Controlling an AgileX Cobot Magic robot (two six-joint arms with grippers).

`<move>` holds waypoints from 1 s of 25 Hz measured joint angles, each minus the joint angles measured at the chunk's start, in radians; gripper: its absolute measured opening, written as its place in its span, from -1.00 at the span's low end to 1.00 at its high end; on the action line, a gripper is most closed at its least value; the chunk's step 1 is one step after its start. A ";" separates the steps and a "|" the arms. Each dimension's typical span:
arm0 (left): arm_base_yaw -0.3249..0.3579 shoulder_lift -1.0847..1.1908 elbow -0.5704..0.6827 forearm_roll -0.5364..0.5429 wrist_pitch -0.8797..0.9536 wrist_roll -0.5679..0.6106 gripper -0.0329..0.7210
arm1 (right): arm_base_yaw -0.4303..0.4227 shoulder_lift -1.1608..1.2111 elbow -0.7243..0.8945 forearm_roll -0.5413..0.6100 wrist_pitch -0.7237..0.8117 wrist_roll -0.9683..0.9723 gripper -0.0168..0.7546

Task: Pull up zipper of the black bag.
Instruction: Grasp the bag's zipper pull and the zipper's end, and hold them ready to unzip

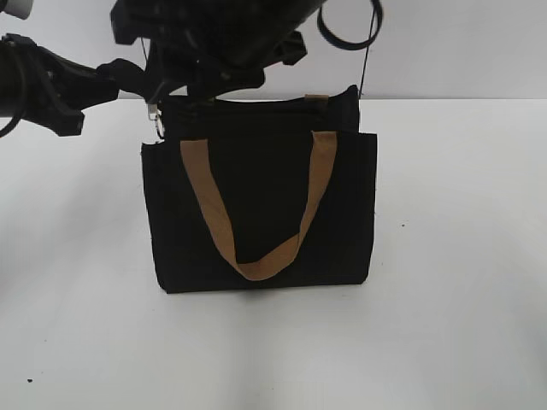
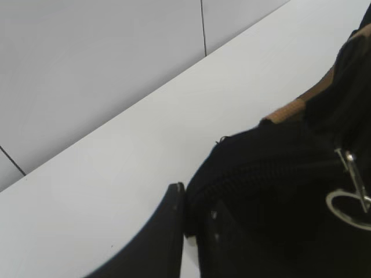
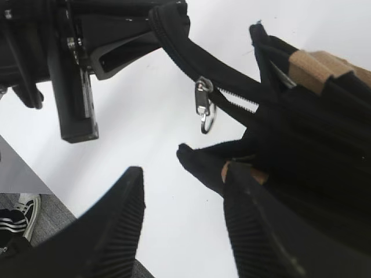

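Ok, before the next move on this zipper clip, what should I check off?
1. Left gripper clamped on the end corner of the black bag: ok.
2. Right gripper jaws open, ready to close: ok.
3. Zipper pull in sight, hanging free: ok.
4. Right gripper around the pull: not ok, the pull lies beyond its tips.
5. Zip line ahead of the pull free of caught fabric: cannot tell.
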 joint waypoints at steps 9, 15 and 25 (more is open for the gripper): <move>0.000 -0.002 0.000 0.000 -0.012 -0.002 -0.82 | 0.008 0.140 -0.082 -0.002 0.001 -0.027 -0.34; 0.000 -0.002 0.000 -0.004 -0.033 -0.002 -0.82 | 0.008 0.174 -0.088 0.007 -0.021 0.005 -0.34; 0.000 -0.002 0.000 -0.006 -0.052 -0.002 -0.82 | 0.008 0.215 -0.088 -0.030 -0.096 0.143 -0.35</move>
